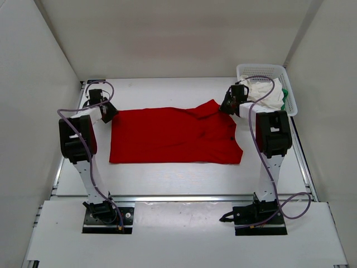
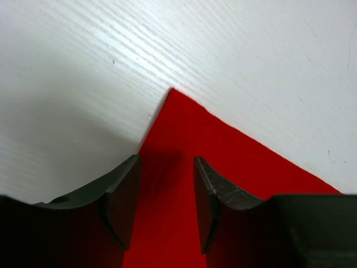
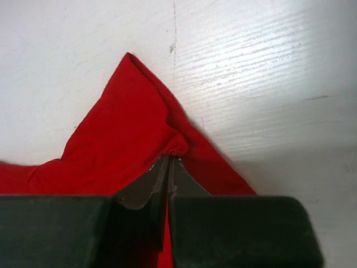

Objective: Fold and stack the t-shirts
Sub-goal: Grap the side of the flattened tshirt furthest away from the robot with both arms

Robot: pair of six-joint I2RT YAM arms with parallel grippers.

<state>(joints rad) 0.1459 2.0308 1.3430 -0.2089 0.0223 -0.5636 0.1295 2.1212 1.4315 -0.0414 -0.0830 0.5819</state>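
Red t-shirt (image 1: 173,137) spread flat on the white table (image 1: 167,178), with one far corner at each gripper. Left gripper (image 2: 166,163): jaws parted and clamping nothing, the cloth's pointed corner lying flat in the gap between them and reaching just past the fingertips. Right gripper (image 3: 169,162): jaws closed on a raised fold of red cloth pinched at their tips; white t-shirt (image 1: 265,92) and green t-shirt (image 1: 285,97) lie in the mesh basket (image 1: 262,70) just beside it.
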